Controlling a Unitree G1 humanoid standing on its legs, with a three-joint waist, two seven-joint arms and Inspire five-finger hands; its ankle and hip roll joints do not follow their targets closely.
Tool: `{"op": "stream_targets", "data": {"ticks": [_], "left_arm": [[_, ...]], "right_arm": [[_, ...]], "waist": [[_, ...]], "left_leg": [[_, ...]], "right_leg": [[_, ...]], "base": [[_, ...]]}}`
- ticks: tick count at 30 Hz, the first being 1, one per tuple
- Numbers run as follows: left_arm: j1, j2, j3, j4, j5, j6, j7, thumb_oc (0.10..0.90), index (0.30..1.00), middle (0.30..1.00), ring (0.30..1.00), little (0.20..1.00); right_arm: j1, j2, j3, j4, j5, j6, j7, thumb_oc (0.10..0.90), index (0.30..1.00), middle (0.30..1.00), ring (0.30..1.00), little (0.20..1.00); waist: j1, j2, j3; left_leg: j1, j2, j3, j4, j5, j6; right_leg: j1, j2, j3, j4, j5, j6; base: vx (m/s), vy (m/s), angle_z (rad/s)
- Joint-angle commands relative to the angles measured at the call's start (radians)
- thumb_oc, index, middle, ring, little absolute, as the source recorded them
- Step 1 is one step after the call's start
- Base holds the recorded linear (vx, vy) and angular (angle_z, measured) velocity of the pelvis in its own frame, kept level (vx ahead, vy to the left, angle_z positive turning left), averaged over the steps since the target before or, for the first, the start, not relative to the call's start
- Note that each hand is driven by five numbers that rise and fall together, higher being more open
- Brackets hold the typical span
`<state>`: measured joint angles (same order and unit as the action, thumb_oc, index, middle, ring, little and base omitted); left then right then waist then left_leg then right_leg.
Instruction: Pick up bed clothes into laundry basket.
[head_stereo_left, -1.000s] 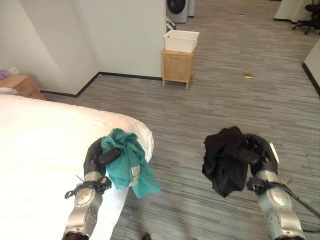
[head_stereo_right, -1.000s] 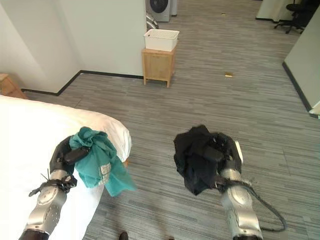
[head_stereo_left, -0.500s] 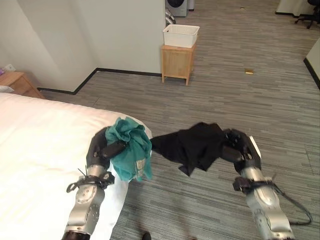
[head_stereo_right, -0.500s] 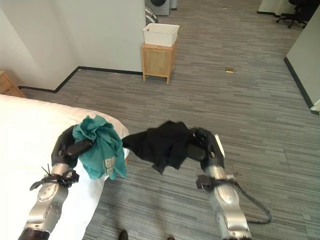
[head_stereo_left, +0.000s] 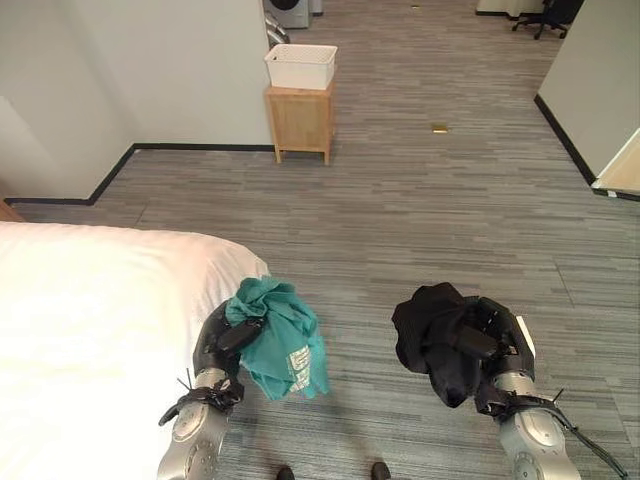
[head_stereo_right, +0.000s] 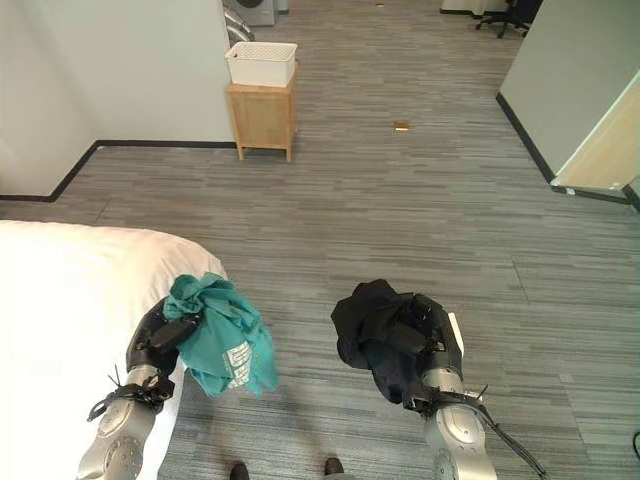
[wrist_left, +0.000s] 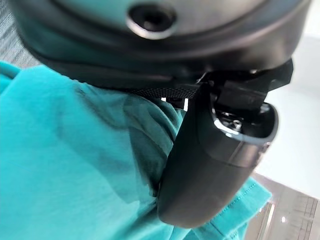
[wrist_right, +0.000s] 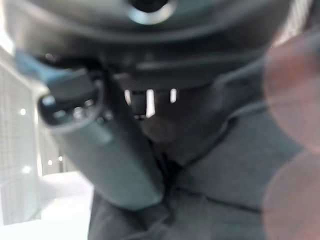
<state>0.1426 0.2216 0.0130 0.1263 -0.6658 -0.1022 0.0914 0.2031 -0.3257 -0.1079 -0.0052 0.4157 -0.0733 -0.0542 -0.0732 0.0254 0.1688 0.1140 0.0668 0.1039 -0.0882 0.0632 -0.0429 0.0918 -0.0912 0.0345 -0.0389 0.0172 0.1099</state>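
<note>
Stood on grey striped floor (head_stereo_left: 420, 210), beside the white bed (head_stereo_left: 90, 320) at the left. Far ahead, against the wall, saw a white laundry basket (head_stereo_left: 300, 66) resting on a small wooden stand (head_stereo_left: 299, 120). Left hand (head_stereo_left: 225, 340) closed around a bunched teal garment (head_stereo_left: 280, 338), held just past the bed's corner. Right hand (head_stereo_left: 490, 340) closed around a crumpled black garment (head_stereo_left: 435, 335), held over the floor, well apart from the basket.
</note>
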Motion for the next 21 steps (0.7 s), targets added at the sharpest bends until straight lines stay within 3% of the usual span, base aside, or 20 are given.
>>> {"op": "stream_targets", "data": {"ticks": [1, 3, 6, 7, 8, 9, 10, 11, 13, 15, 17, 19, 21], "left_arm": [[-0.1, 0.104, 0.129, -0.111, 0.041, -0.143, 0.022, 0.4, 0.3, 0.3, 0.3, 0.3], [-0.101, 0.109, 0.131, -0.116, 0.048, -0.145, 0.022, 0.4, 0.3, 0.3, 0.3, 0.3], [-0.108, 0.106, 0.122, -0.131, 0.049, -0.149, 0.024, 0.4, 0.3, 0.3, 0.3, 0.3], [-0.109, 0.099, 0.11, -0.128, 0.048, -0.142, 0.018, 0.4, 0.3, 0.3, 0.3, 0.3], [-0.109, 0.101, 0.101, -0.127, 0.055, -0.134, 0.012, 0.4, 0.3, 0.3, 0.3, 0.3], [-0.109, 0.101, 0.101, -0.127, 0.055, -0.134, 0.012, 0.4, 0.3, 0.3, 0.3, 0.3], [-0.111, 0.102, 0.093, -0.129, 0.06, -0.132, 0.008, 0.4, 0.3, 0.3, 0.3, 0.3], [-0.122, 0.113, 0.076, -0.126, 0.07, -0.131, 0.011, 0.4, 0.3, 0.3, 0.3, 0.3], [-0.13, 0.134, 0.071, -0.128, 0.091, -0.128, 0.005, 0.4, 0.3, 0.3, 0.3, 0.3], [-0.13, 0.143, 0.078, -0.151, 0.092, -0.131, -0.012, 0.4, 0.3, 0.3, 0.3, 0.3], [-0.143, 0.139, 0.083, -0.139, 0.083, -0.135, -0.021, 0.4, 0.3, 0.3, 0.3, 0.3], [-0.158, 0.134, 0.075, -0.13, 0.086, -0.142, -0.014, 0.4, 0.3, 0.3, 0.3, 0.3], [-0.166, 0.125, 0.065, -0.128, 0.096, -0.145, -0.007, 0.4, 0.3, 0.3, 0.3, 0.3]], "right_arm": [[-0.138, -0.005, -0.035, -0.118, 0.035, -0.145, 0.01, 0.4, 0.3, 0.3, 0.3, 0.3], [-0.144, -0.009, -0.031, -0.111, 0.035, -0.145, 0.011, 0.4, 0.3, 0.3, 0.3, 0.3], [-0.162, -0.019, -0.008, -0.099, 0.029, -0.14, 0.016, 0.4, 0.3, 0.3, 0.3, 0.3], [-0.165, -0.016, 0.004, -0.105, 0.021, -0.136, 0.022, 0.4, 0.3, 0.3, 0.3, 0.3], [-0.161, -0.014, 0.008, -0.114, 0.014, -0.134, 0.027, 0.4, 0.3, 0.3, 0.3, 0.3], [-0.161, -0.014, 0.008, -0.114, 0.014, -0.134, 0.027, 0.4, 0.3, 0.3, 0.3, 0.3], [-0.157, -0.012, 0.009, -0.127, 0.01, -0.132, 0.032, 0.4, 0.3, 0.3, 0.3, 0.3], [-0.157, 0.002, 0.014, -0.159, -0.003, -0.141, 0.036, 0.4, 0.3, 0.3, 0.3, 0.3], [-0.161, 0.005, 0.019, -0.169, -0.005, -0.143, 0.033, 0.4, 0.3, 0.3, 0.3, 0.3], [-0.151, -0.003, 0.009, -0.162, 0.0, -0.138, 0.042, 0.4, 0.3, 0.3, 0.3, 0.3], [-0.131, -0.013, -0.007, -0.154, 0.001, -0.133, 0.047, 0.4, 0.3, 0.3, 0.3, 0.3], [-0.118, -0.019, -0.013, -0.162, 0.009, -0.131, 0.048, 0.4, 0.3, 0.3, 0.3, 0.3], [-0.116, -0.031, -0.014, -0.17, 0.015, -0.13, 0.053, 0.4, 0.3, 0.3, 0.3, 0.3]], "waist": [[0.026, -0.048, -0.045], [0.027, -0.045, -0.043], [0.032, -0.031, -0.027], [0.032, -0.015, -0.012], [0.029, -0.012, -0.004], [0.031, -0.012, -0.006], [0.017, -0.005, 0.012], [-0.015, 0.012, 0.043], [-0.032, 0.016, 0.043], [-0.067, 0.016, 0.04], [-0.101, 0.006, 0.032], [-0.12, 0.007, 0.03], [-0.122, 0.008, 0.022]], "left_leg": [[0.016, -0.033, 0.005, 0.035, -0.064, 0.004], [0.019, -0.035, 0.007, 0.035, -0.076, 0.005], [0.008, -0.045, 0.023, 0.045, -0.095, 0.022], [0.014, -0.055, 0.029, 0.046, -0.111, 0.042], [0.022, -0.067, 0.032, 0.044, -0.121, 0.055], [0.02, -0.067, 0.034, 0.044, -0.12, 0.055], [0.03, -0.063, 0.033, 0.045, -0.127, 0.059], [0.054, -0.047, 0.018, 0.056, -0.14, 0.055], [0.09, -0.052, 0.044, 0.077, -0.157, 0.048], [0.146, -0.049, 0.04, 0.077, -0.185, 0.024], [0.194, -0.039, 0.024, 0.077, -0.201, -0.007], [0.228, -0.014, 0.019, 0.082, -0.201, -0.03], [0.224, 0.022, -0.006, 0.177, -0.143, -0.066]], "right_leg": [[-0.022, -0.007, -0.032, 0.032, 0.001, 0.007], [-0.021, -0.01, -0.032, 0.036, -0.009, 0.01], [-0.07, -0.021, -0.033, 0.137, -0.036, 0.023], [-0.151, -0.032, -0.033, 0.3, -0.015, 0.048], [-0.213, -0.04, -0.024, 0.426, 0.046, 0.079], [-0.216, -0.04, -0.023, 0.427, 0.047, 0.079], [-0.267, -0.028, -0.01, 0.532, 0.091, 0.102], [-0.35, 0.002, -0.004, 0.631, 0.093, 0.103], [-0.416, -0.072, -0.067, 0.576, 0.097, 0.074], [-0.445, -0.103, -0.084, 0.442, 0.084, 0.069], [-0.428, -0.092, -0.071, 0.232, 0.084, 0.079], [-0.402, -0.078, -0.075, 0.123, 0.114, 0.087], [-0.376, -0.054, -0.061, 0.152, 0.11, 0.078]], "base": [[0.08, 0.036, 0.01], [0.1, 0.05, 0.0], [0.09, 0.09, -0.03], [0.08, 0.1, -0.14], [0.08, 0.098, -0.23], [0.05, 0.054, -0.23], [0.17, 0.041, -0.23], [0.29, 0.044, -0.28], [0.42, -0.018, -0.13], [0.49, -0.133, 0.02], [0.46, -0.189, 0.05], [0.48, -0.295, 0.18], [0.49, -0.447, 0.36]]}}
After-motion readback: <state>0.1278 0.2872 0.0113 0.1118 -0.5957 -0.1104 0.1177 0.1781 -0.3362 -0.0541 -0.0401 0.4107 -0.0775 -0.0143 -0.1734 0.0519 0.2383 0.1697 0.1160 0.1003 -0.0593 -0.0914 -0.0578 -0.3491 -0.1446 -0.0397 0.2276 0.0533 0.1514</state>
